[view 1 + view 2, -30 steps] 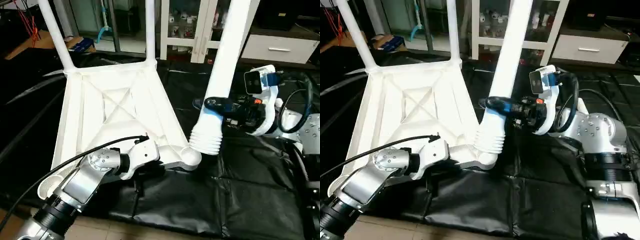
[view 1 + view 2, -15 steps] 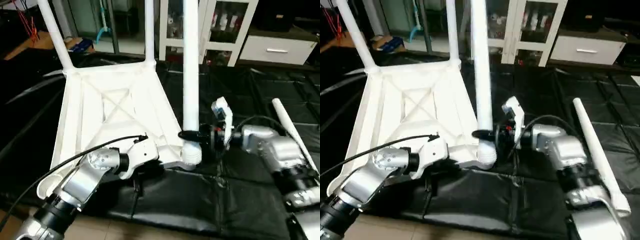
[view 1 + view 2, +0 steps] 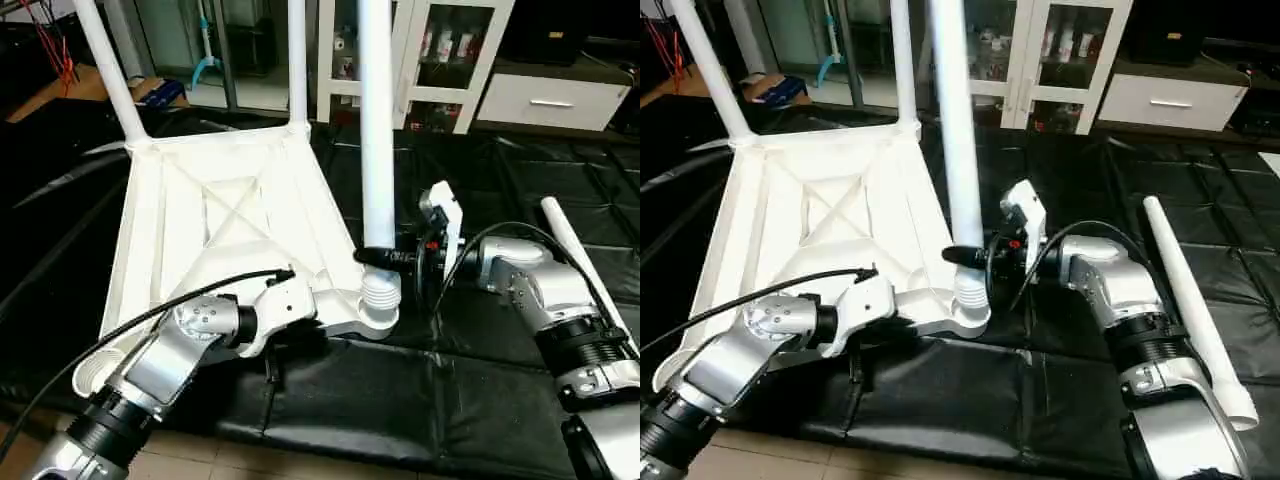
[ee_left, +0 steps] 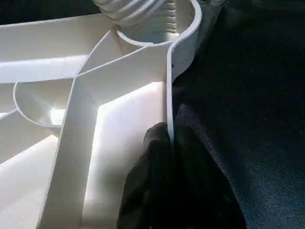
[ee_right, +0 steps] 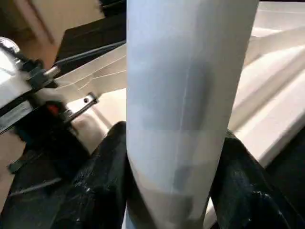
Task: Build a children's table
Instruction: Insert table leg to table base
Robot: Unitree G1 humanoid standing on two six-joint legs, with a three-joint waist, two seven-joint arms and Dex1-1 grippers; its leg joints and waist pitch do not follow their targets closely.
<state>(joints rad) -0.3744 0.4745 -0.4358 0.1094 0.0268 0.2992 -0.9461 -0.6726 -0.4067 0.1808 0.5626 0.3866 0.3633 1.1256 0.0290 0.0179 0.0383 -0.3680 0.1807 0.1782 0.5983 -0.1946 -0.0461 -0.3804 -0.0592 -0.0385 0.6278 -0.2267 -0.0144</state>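
Two grippers share the work. The left gripper [image 4: 167, 143] pinches the tabletop [image 3: 230, 215] rim, steadying it. The right gripper [image 3: 392, 257] clasps a leg [image 3: 375, 120] upright over the corner socket [image 3: 372, 318], for threading.

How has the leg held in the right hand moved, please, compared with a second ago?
Yes. The leg has swung from leaning rightward to upright, and its ribbed end now is just over the tabletop's near corner socket instead of beside it.
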